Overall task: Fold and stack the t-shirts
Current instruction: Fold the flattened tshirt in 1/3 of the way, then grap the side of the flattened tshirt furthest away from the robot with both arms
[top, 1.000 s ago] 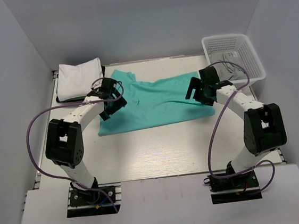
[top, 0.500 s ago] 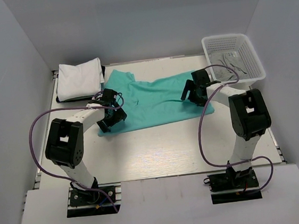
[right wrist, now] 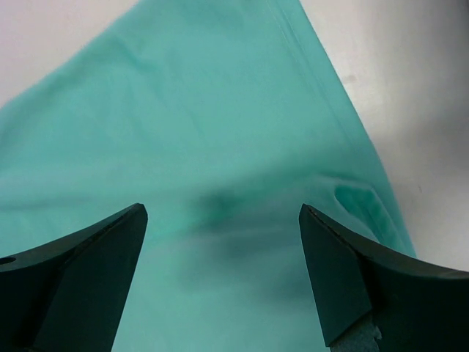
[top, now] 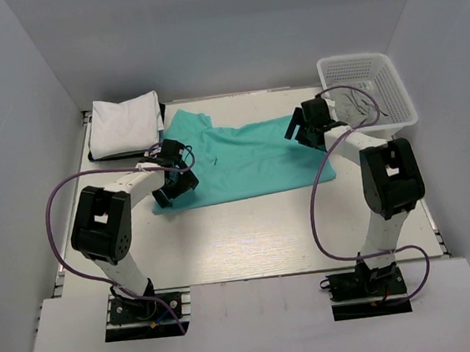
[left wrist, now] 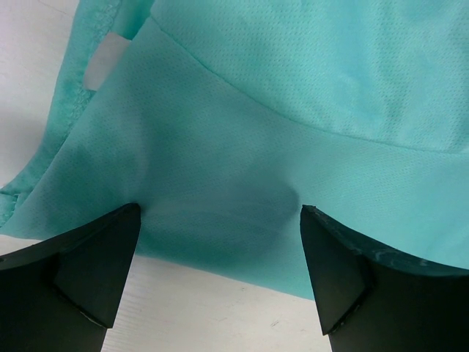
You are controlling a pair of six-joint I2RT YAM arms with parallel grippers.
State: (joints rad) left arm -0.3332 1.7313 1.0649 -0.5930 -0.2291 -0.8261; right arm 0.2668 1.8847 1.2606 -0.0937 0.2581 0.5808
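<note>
On the white surface (top: 249,233), the teal-green t-shirt (top: 242,163) is spread flat beside the folded white t-shirts (top: 124,124), and the left fingers (left wrist: 80,271) and right fingers (right wrist: 80,279) are held wide apart over its opposite ends.

Folded shirts (top: 124,124) lie left of the spread shirt (top: 246,162), basket (top: 350,67) right.

One teal t-shirt (top: 250,162), one folded white pile (top: 124,124), one basket (top: 401,105), one left pincer (left wrist: 220,246), one right pincer (right wrist: 221,246).
</note>
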